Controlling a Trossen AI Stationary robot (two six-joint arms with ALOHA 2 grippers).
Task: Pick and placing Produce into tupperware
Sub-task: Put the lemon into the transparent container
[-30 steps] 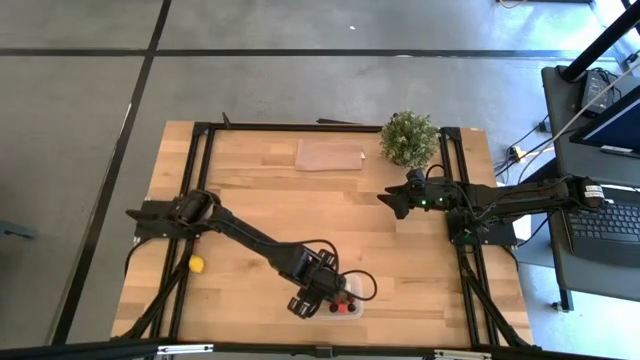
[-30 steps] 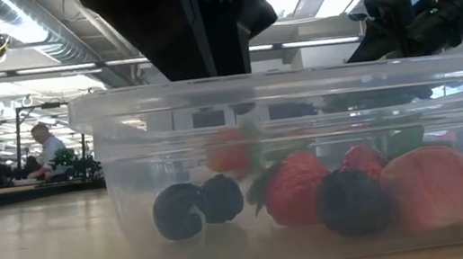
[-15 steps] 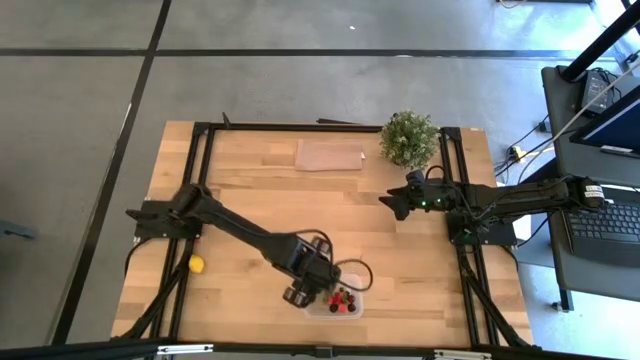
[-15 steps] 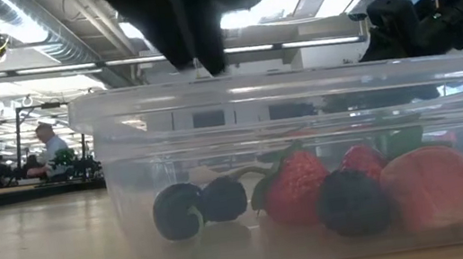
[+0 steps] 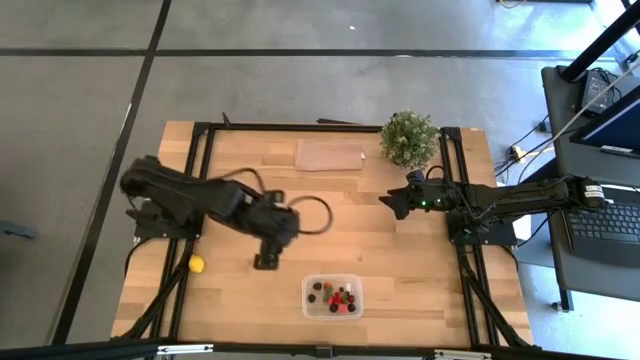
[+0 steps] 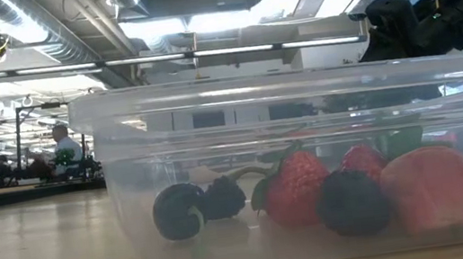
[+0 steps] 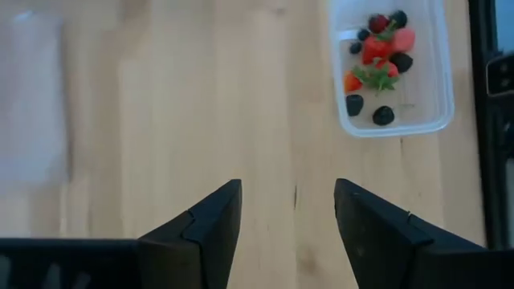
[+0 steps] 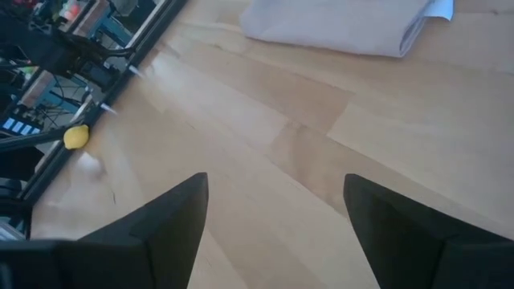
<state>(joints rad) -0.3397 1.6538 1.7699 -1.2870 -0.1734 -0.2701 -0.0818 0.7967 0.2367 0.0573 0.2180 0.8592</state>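
The tupperware (image 5: 332, 295) is a clear tub at the table's near edge. It holds red strawberry pieces (image 6: 299, 188) and dark berries (image 6: 177, 212), which lie on its floor. It also shows in the left wrist view as the tub (image 7: 393, 64). The yellow lemon (image 5: 197, 264) lies on the table by the left rail, also seen as the lemon (image 8: 76, 136). My left gripper (image 5: 265, 262) (image 7: 287, 201) is open and empty, to the left of the tub and farther from the near edge. My right gripper (image 5: 386, 203) (image 8: 277, 201) waits open over the table's right half.
A bushy potted plant (image 5: 408, 138) stands at the far right. A flat brownish sheet (image 5: 330, 155) lies at the far edge, also seen as the sheet (image 8: 337, 20). Black frame rails (image 5: 205, 190) run along both sides. Bare wood lies between tub and lemon.
My left gripper has drawn back from over the tub, toward the table's left and far side, and the arm has folded back. It has left the low view. A red piece seen high inside the tub a second ago no longer shows there.
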